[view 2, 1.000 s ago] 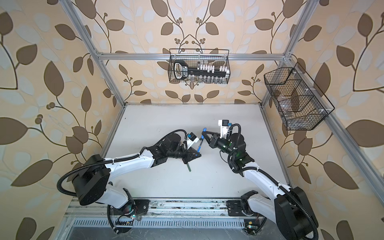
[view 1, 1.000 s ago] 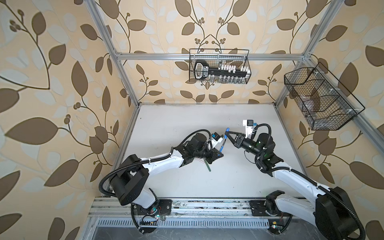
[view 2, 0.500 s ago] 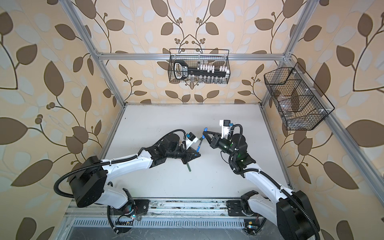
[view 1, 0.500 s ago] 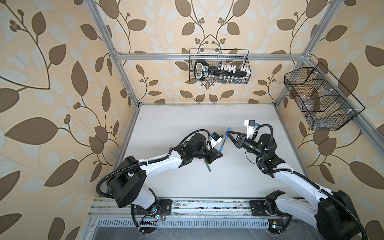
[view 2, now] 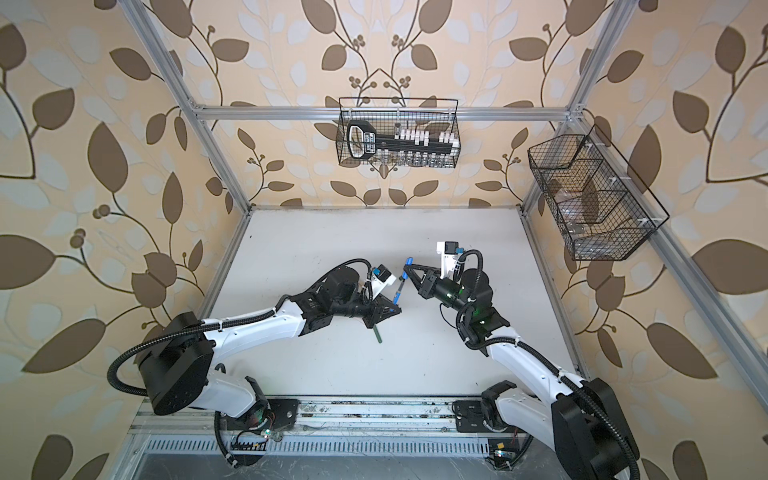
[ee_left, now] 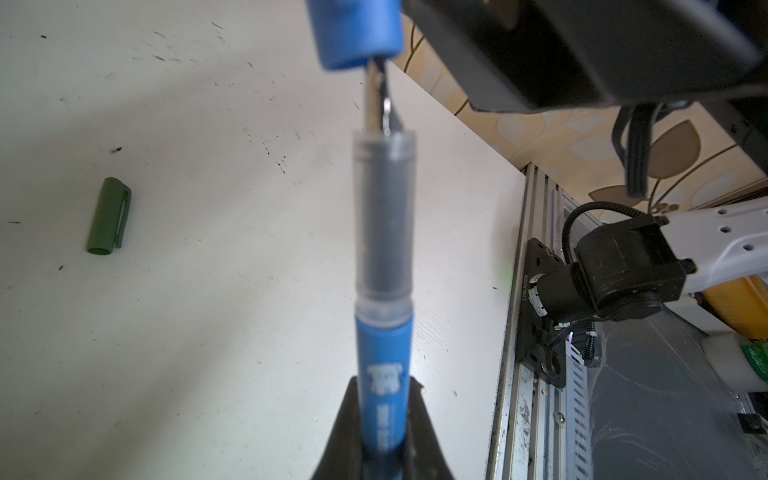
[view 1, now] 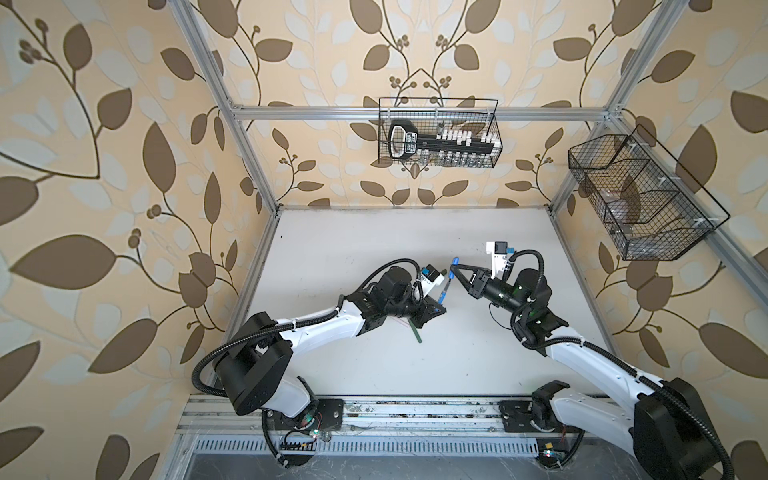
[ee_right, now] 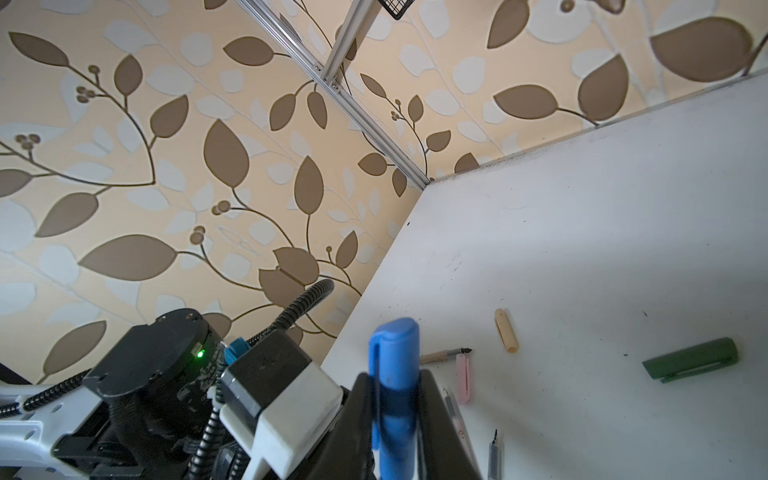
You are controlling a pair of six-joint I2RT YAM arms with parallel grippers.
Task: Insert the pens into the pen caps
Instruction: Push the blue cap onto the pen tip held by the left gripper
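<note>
My left gripper (ee_left: pixel 384 440) is shut on the blue pen (ee_left: pixel 384 353), which points up and away over the table. My right gripper (ee_right: pixel 395 399) is shut on the blue pen cap (ee_right: pixel 395 374). In the left wrist view the pen's silver tip sits just inside the mouth of the blue cap (ee_left: pixel 355 33). In both top views the blue pen (view 1: pixel 444 291) and blue cap (view 1: pixel 456 262) meet in mid-air between the left gripper (view 1: pixel 438 308) and right gripper (view 1: pixel 457 271). On the table lie a green pen (view 1: pixel 414 332) and a green cap (ee_left: pixel 109 216).
In the right wrist view a tan cap (ee_right: pixel 506 331), tan pen (ee_right: pixel 444 355), pink cap (ee_right: pixel 463 378), pink pen (ee_right: pixel 455 415) and green cap (ee_right: pixel 690 359) lie on the white table (ee_right: pixel 582 232). Wire baskets (view 1: pixel 438 133) (view 1: pixel 640 195) hang on the walls.
</note>
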